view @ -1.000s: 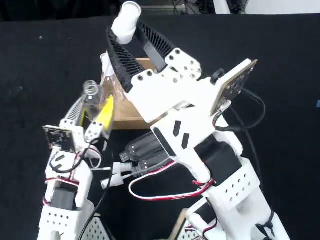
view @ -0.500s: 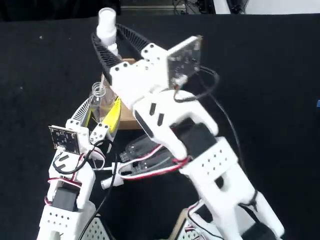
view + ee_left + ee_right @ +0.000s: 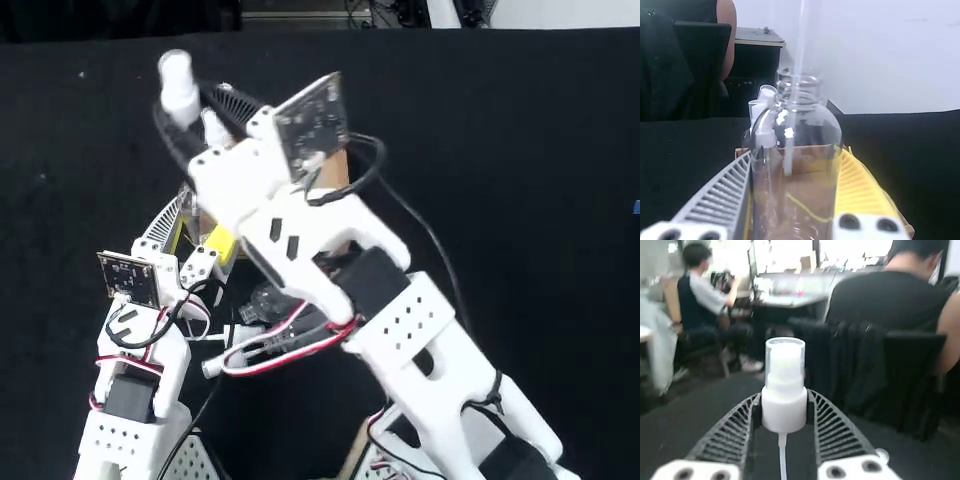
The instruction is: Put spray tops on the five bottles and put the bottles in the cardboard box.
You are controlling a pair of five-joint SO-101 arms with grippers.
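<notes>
My left gripper (image 3: 795,156) is shut on a clear, upright bottle (image 3: 796,150) whose neck is uncapped, held between a grey and a yellow finger. In the high view that bottle (image 3: 187,204) stands at the near left corner of the cardboard box (image 3: 335,168), mostly hidden by the right arm. My right gripper (image 3: 784,401) is shut on a white spray top (image 3: 784,385), and its thin dip tube (image 3: 799,60) hangs down into the bottle's neck. From above, the spray top (image 3: 177,82) sits high over the left gripper (image 3: 195,212).
A bottle with a spray top on it (image 3: 762,112) stands in the box (image 3: 815,165) behind the held bottle. Another clear bottle (image 3: 268,298) lies on the black table under the right arm, with a loose white spray top (image 3: 213,367) beside it.
The right arm has swung left with the spray top, from over the box to above the left gripper's bottle. The left arm has held nearly still.
</notes>
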